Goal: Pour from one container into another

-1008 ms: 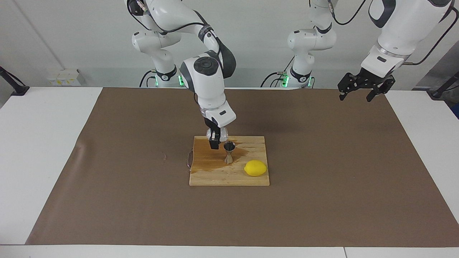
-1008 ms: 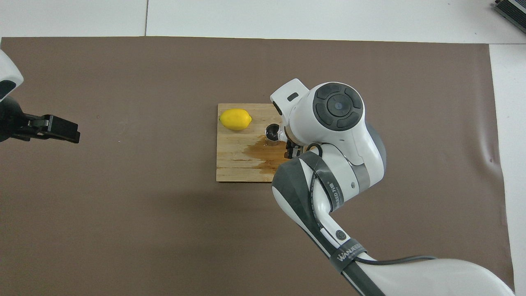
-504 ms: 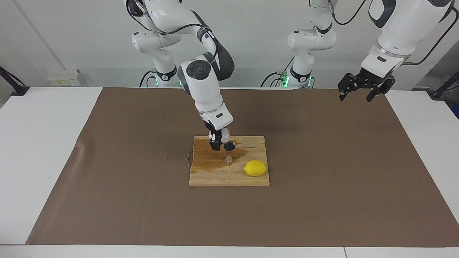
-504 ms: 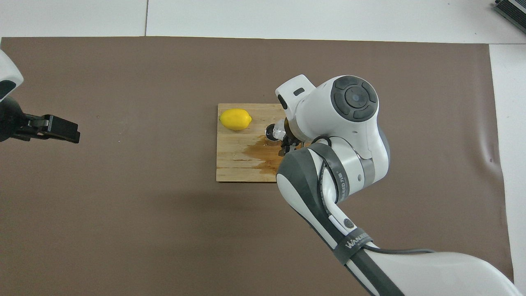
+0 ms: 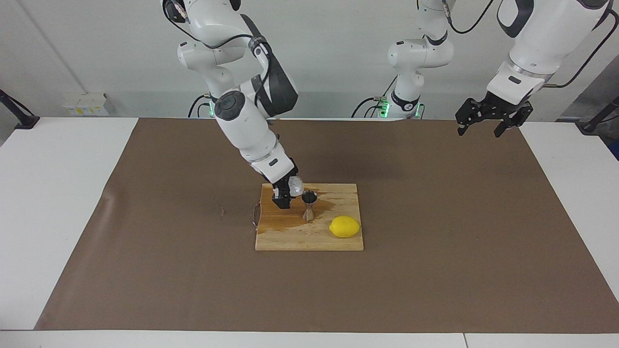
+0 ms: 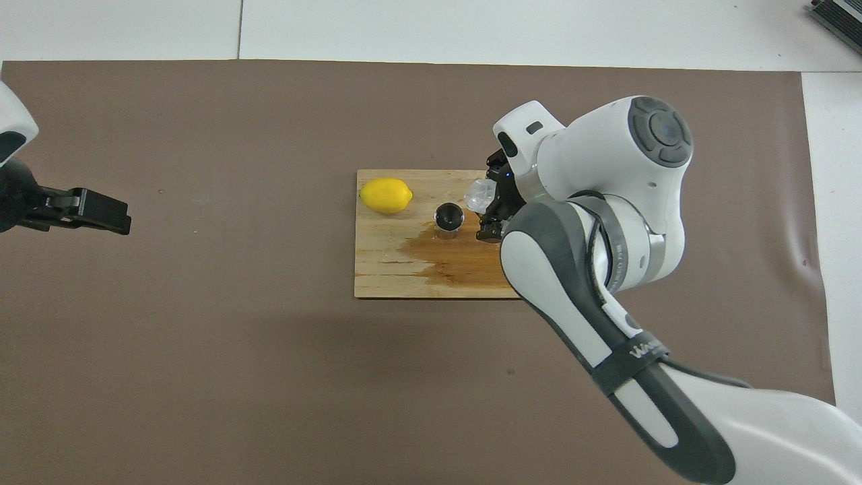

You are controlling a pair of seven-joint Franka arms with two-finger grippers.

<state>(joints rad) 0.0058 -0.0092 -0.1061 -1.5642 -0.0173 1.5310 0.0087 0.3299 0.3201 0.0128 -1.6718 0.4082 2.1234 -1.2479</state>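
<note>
The small translucent crinkled cup (image 5: 296, 184) is held in my right gripper (image 5: 288, 193), tilted, just above the wooden cutting board (image 5: 309, 240). It hangs beside the rim of the steel hourglass jigger (image 5: 309, 206), toward the right arm's end. The jigger stands upright on the board. In the overhead view the cup (image 6: 479, 195) sits close beside the jigger (image 6: 448, 217), with the right gripper (image 6: 492, 206) shut on it. My left gripper (image 5: 481, 128) waits open and empty, high over the left arm's end of the table.
A yellow lemon (image 5: 345, 226) lies on the board's corner, farther from the robots than the jigger. A wet brown stain (image 6: 452, 252) spreads over the board nearer the robots. A brown mat (image 5: 435, 270) covers the table.
My right arm has swung toward its own end of the table, leaning over more. The cup has come off the jigger's mouth to just beside it. The left arm has not moved.
</note>
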